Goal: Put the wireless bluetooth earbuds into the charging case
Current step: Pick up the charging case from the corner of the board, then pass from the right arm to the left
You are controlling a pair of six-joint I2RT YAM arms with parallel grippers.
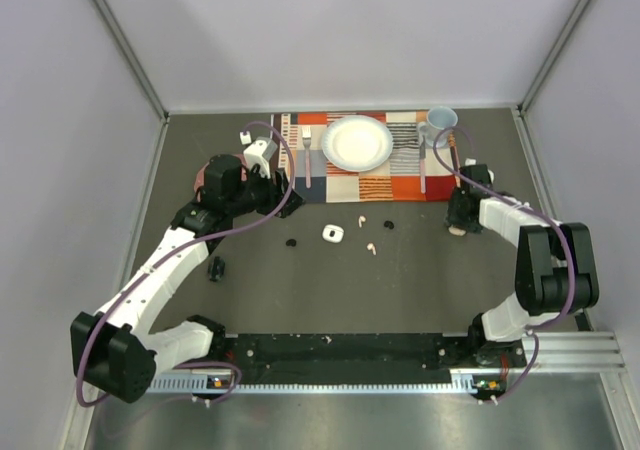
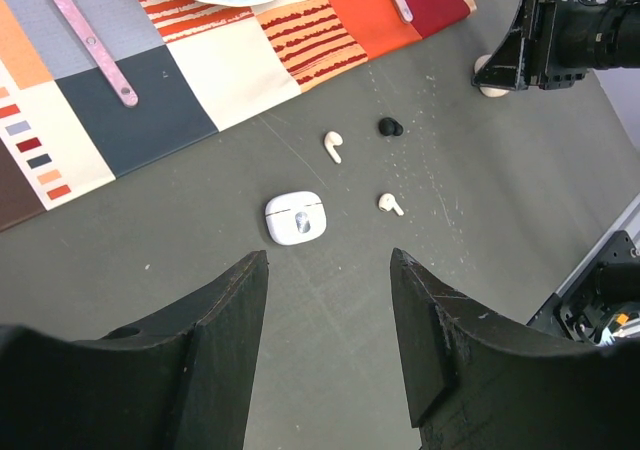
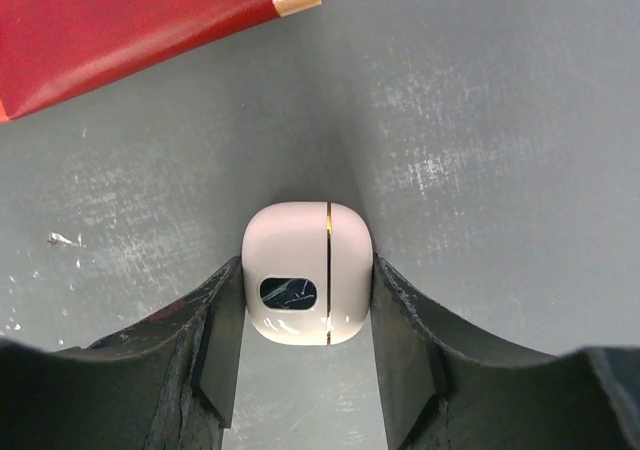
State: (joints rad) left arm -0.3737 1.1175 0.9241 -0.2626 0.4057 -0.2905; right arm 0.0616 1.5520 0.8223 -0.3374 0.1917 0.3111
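Two pale earbuds (image 1: 362, 219) lie on the dark table (image 1: 420, 290) at two and four o'clock from the white case (image 1: 333, 233) (top view). The right gripper (image 3: 307, 263) pinches a pale pink case (image 3: 300, 235) by its sides; the left gripper (image 2: 328, 258) hangs half-spread, empty.

2 arms (image 1: 160, 270). 2 pale buds (image 2: 333, 146), 2 black buds (image 1: 292, 241), 1 white case (image 2: 296, 218), 1 pink case (image 3: 305, 270), 1 black box (image 1: 216, 268), 1 placemat (image 1: 400, 185), 1 plate (image 1: 357, 142), 1 mug (image 1: 440, 122), 2 utensils (image 1: 307, 160), 1 unclear white item (image 1: 244, 136).
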